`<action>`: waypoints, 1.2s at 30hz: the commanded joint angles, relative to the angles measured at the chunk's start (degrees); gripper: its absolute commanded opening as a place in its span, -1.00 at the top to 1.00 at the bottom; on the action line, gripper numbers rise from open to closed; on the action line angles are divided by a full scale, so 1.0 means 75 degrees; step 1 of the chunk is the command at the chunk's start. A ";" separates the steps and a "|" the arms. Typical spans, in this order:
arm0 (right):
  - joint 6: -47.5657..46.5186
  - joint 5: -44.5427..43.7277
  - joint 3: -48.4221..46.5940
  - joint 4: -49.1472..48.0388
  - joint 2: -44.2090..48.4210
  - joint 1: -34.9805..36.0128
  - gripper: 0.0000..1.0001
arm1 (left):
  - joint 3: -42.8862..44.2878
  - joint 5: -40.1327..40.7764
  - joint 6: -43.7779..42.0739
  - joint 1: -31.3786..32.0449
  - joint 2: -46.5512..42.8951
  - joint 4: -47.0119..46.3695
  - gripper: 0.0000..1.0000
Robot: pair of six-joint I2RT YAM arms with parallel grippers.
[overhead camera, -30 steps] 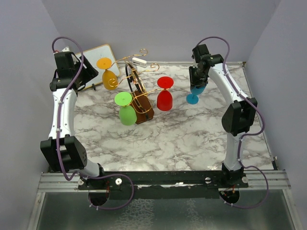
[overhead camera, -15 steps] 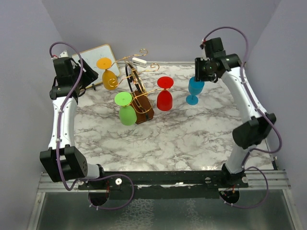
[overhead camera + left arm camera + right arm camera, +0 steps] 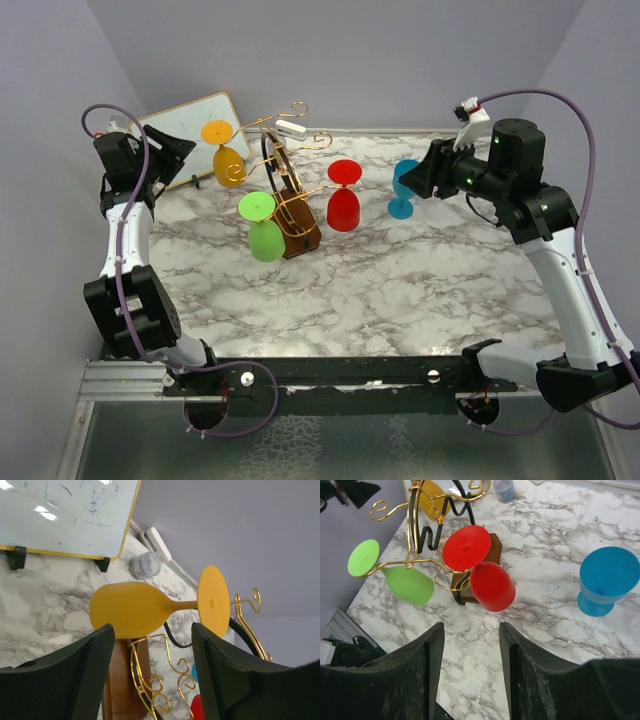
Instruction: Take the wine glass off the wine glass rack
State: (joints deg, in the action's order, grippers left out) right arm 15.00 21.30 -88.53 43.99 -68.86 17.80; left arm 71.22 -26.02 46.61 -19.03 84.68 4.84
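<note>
Orange wine glass (image 3: 127,611), mid-frame on wine glass rack (image 3: 300,238), probably light, slick plastic: grasp its bowl; left claw (image 3: 152,630), right claw (image 3: 471,627) both released.

A white board (image 3: 185,125) with a yellow frame stands tilted at the back left corner of the grey-veined marble tabletop (image 3: 380,285); it rests on small black feet (image 3: 19,557) and carries faint blue pen marks (image 3: 92,505). A white oblong block (image 3: 156,542) lies along the table's back edge against the lavender wall (image 3: 380,60), with a small round translucent container (image 3: 145,565) just beside it, near the board's corner. A ribbed metal rail (image 3: 110,382) runs along the near edge.
</note>
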 commanded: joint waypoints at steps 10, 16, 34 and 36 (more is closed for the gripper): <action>0.0051 0.0873 0.0640 -0.1023 0.0228 0.0032 0.06 | -0.0176 -0.1865 0.2205 -0.0006 0.0937 -0.3567 -0.27; 0.0041 0.0850 0.0642 -0.1088 0.0205 0.0029 0.07 | 0.0021 -0.1982 0.2446 0.0034 0.1267 -0.3802 -0.22; 0.0057 0.0774 0.0721 -0.1177 0.0206 0.0029 0.08 | 0.0754 -0.2145 0.2751 0.0364 0.2184 -0.3940 0.09; 0.0058 0.0763 0.0727 -0.1167 0.0214 0.0030 0.08 | 0.0719 -0.2171 0.2740 0.0363 0.2149 -0.3933 0.33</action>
State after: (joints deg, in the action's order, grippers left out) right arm 15.20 26.41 -83.72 37.17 -68.45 17.82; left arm 75.00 -40.25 67.35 -16.69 100.77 -22.70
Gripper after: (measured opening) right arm 0.464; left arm 0.422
